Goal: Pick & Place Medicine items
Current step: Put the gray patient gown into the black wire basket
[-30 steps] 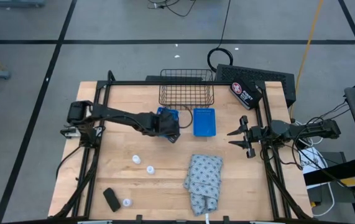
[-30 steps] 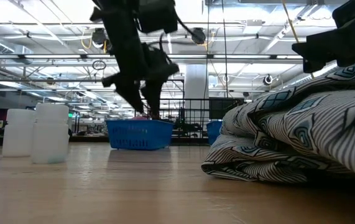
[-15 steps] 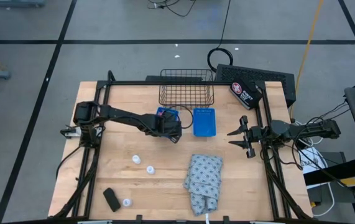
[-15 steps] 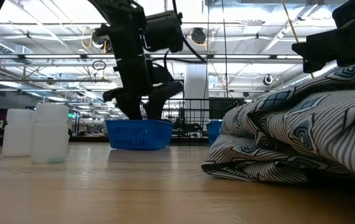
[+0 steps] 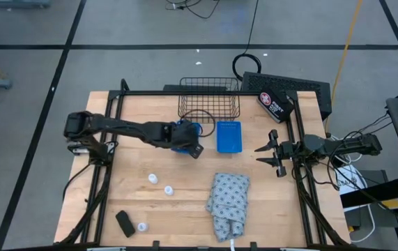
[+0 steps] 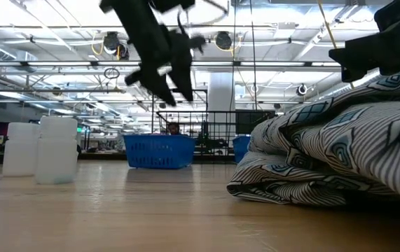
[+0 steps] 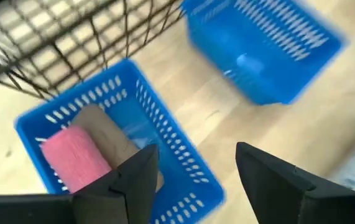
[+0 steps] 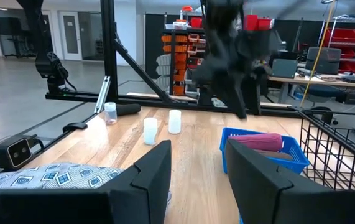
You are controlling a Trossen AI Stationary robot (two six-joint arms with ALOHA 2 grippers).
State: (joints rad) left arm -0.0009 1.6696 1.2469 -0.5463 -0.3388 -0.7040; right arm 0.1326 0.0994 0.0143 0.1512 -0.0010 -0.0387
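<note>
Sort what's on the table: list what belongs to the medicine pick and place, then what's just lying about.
Job:
white bottles
black piece
pink piece and brown piece, in the blue basket
left gripper, open above that basket

Lying about:
patterned cloth
black pouch
wire basket
second blue basket

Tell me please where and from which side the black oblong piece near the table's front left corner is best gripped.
Probably from straight above, across the middle of the black oblong piece. It lies flat and slanted, so its narrow width suits the fingers. A white bottle stands close beside it, so turn the end effector to keep clear.
</note>
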